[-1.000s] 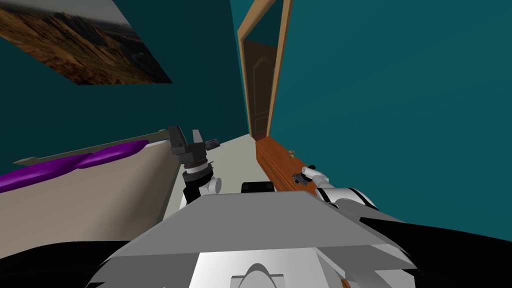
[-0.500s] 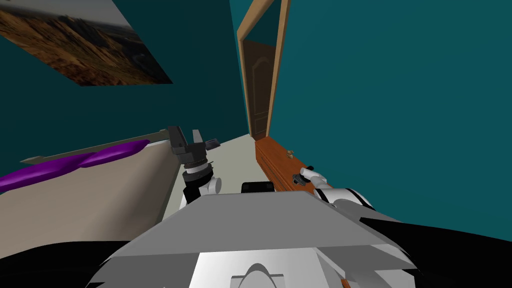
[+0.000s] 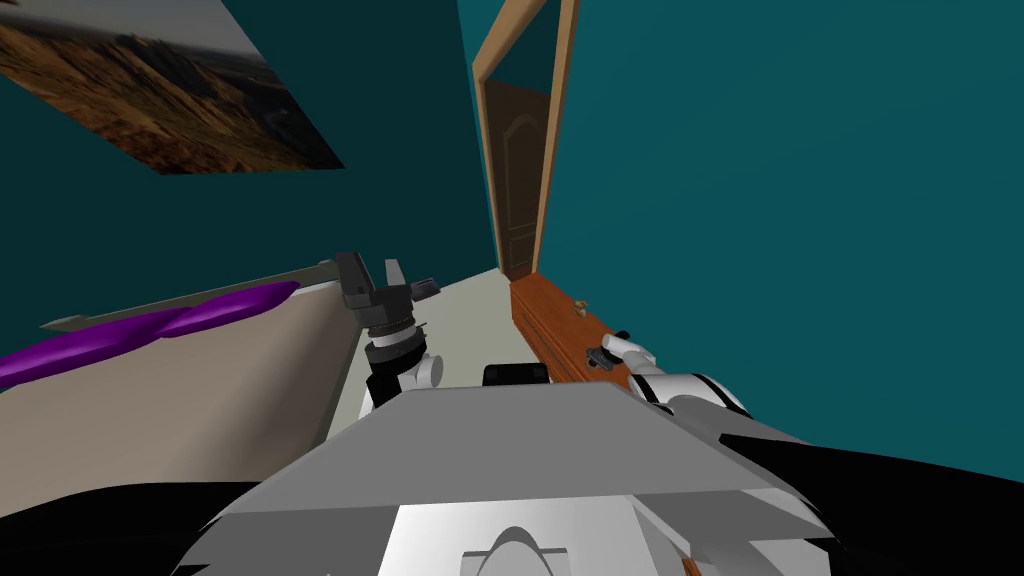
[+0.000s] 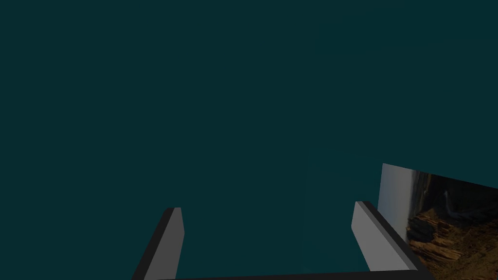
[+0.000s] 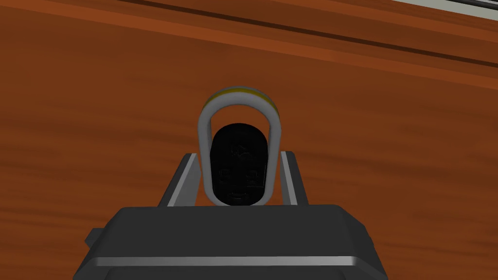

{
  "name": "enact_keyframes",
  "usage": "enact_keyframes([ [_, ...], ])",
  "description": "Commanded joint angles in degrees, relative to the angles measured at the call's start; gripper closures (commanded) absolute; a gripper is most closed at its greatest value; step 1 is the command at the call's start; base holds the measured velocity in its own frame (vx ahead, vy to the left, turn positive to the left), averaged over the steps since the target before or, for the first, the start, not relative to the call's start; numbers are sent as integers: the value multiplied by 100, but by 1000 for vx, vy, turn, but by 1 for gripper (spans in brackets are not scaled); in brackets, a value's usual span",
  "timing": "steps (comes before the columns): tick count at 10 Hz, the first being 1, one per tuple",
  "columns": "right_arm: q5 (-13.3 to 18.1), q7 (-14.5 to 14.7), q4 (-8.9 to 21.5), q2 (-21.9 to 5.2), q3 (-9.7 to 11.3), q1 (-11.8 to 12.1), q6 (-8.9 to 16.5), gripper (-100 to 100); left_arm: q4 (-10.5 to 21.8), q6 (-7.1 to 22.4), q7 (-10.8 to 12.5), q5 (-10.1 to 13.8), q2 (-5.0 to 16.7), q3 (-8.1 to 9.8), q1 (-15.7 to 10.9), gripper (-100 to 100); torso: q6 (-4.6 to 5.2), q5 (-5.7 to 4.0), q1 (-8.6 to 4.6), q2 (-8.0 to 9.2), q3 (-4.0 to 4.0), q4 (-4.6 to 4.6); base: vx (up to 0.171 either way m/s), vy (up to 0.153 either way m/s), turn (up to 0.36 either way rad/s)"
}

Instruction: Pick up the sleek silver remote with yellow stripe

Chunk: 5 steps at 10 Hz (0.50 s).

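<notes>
Brown wooden cabinet top (image 5: 97, 112) fills the background. Left gripper (image 4: 267, 206) is raised and idle, fingers spread wide. Right gripper (image 5: 239, 154) is pinching the remote (image 5: 239, 177) by its long sides, over the wood. It looks light, rigid and kinda slick-edged, so I'd guess a mid-body squeeze beats grabbing near the yellow stripe (image 5: 238, 91)

We are in a bedroom at home: a bed (image 3: 180, 400) with a purple pillow (image 3: 150, 328), a landscape picture (image 3: 170, 90) above it, a panelled door (image 3: 520, 190) beyond.
</notes>
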Motion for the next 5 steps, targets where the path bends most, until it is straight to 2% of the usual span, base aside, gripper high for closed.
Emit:
enact_keyframes([
  [1, -15, 12, -186, -69, -8, 64, 154, 100, 0, 0, 0, 0, 0, 0, 0, 0, 0, 0, 0, 0, 0, 0, 10, 93, -52],
  [3, -101, 127, -229, -205, -42, 33, 317, 100, 0, 0, 0, 0, 0, 0, 0, 0, -2, 1, 10, 4, 2, 0, 0, 62, -25],
  [4, -70, 80, -247, -158, -30, 61, 261, 100, 0, 0, 0, 0, 0, 0, 0, 0, -2, 1, 5, 5, 3, 0, -1, 21, -7],
  [5, -70, 77, -266, -164, -30, 63, 289, 0, 0, 0, 0, 0, 0, 0, 0, 0, -2, -2, -5, 5, 2, -1, 0, 0, 0],
])
